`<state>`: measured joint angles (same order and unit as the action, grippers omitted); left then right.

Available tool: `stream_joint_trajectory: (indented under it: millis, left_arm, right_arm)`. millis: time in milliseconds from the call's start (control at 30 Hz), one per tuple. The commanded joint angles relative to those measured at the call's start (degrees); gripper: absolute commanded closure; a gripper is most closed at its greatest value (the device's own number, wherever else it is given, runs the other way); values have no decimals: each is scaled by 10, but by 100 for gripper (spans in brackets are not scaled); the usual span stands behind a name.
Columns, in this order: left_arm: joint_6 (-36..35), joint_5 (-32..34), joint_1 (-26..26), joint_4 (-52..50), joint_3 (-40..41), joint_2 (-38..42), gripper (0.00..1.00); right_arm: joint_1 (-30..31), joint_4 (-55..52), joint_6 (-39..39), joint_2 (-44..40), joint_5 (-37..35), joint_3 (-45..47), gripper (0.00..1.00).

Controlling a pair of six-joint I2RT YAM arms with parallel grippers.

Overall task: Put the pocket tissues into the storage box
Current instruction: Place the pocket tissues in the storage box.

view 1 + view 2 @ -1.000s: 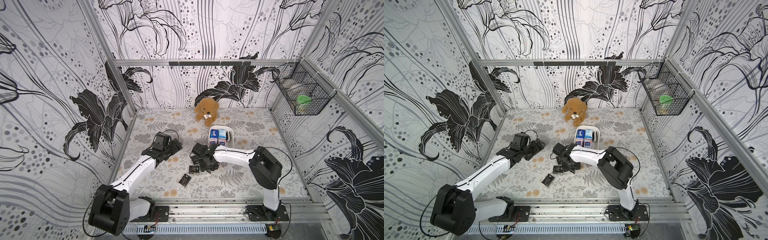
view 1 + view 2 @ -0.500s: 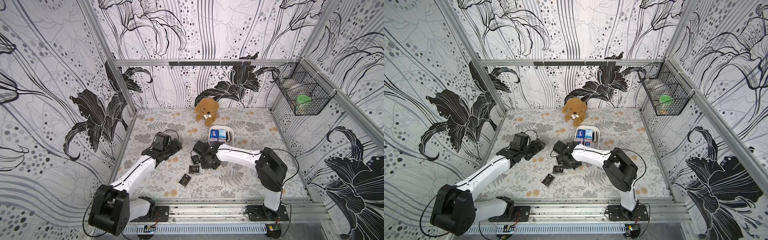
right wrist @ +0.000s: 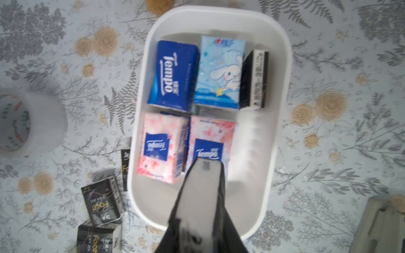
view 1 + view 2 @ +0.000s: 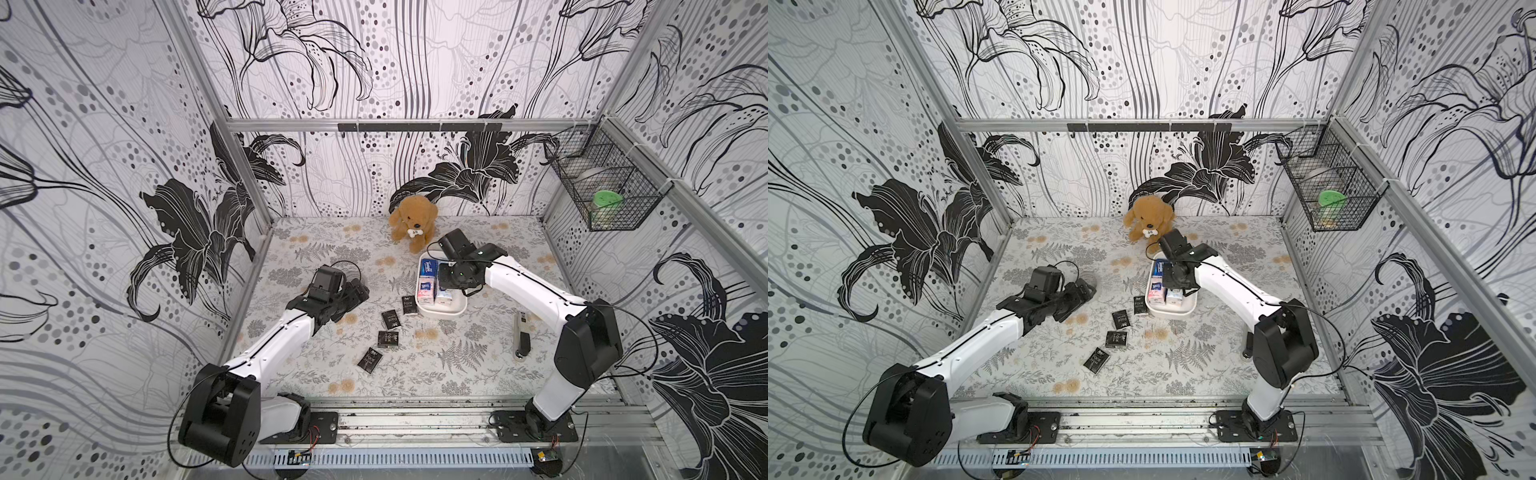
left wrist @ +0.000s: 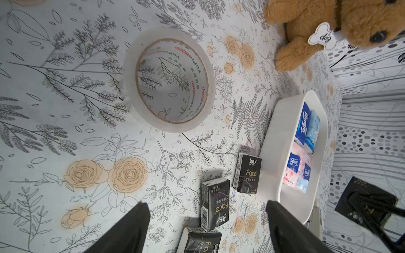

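The white storage box [image 4: 441, 311] [image 3: 282, 65] stands mid-table and holds dark blue [image 3: 173, 74], light blue [image 3: 221, 72] and pink [image 3: 162, 146] pocket tissues, plus a black one on edge [image 3: 254, 78]. My right gripper [image 4: 446, 277] [image 3: 208, 166] hangs over the box, shut on a black packet seen edge-on; the left wrist view shows that packet [image 5: 359, 197] between the fingers. Several black packets [image 4: 390, 319] [image 4: 1116, 338] [image 5: 215, 203] lie on the mat left of the box. My left gripper [image 4: 356, 291] [image 5: 206, 202] hovers left of them, open and empty.
A clear tape roll [image 5: 168, 81] [image 3: 22, 122] lies by the left gripper. A plush dog [image 4: 413, 222] sits behind the box. A stapler-like tool [image 4: 521, 336] lies on the right side of the mat. A black wire basket [image 4: 602, 191] hangs on the right wall.
My right gripper shut on a black packet among those on the mat and carried it right and back, over the box. The left arm stayed where it was.
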<state>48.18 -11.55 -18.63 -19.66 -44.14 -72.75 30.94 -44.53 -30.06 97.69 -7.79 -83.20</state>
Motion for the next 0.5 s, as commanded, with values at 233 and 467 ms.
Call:
stream_joint_trajectory:
  millis: [233, 467]
  left_arm:
    - [1, -5, -31, 25, -6, -22, 12]
    - [-7, -5, -34, 21, -12, -30, 12]
  right_arm:
    - [-66, 26, 65, 60, 41, -2, 77]
    - [-80, 25, 78, 97, 41, -11, 75]
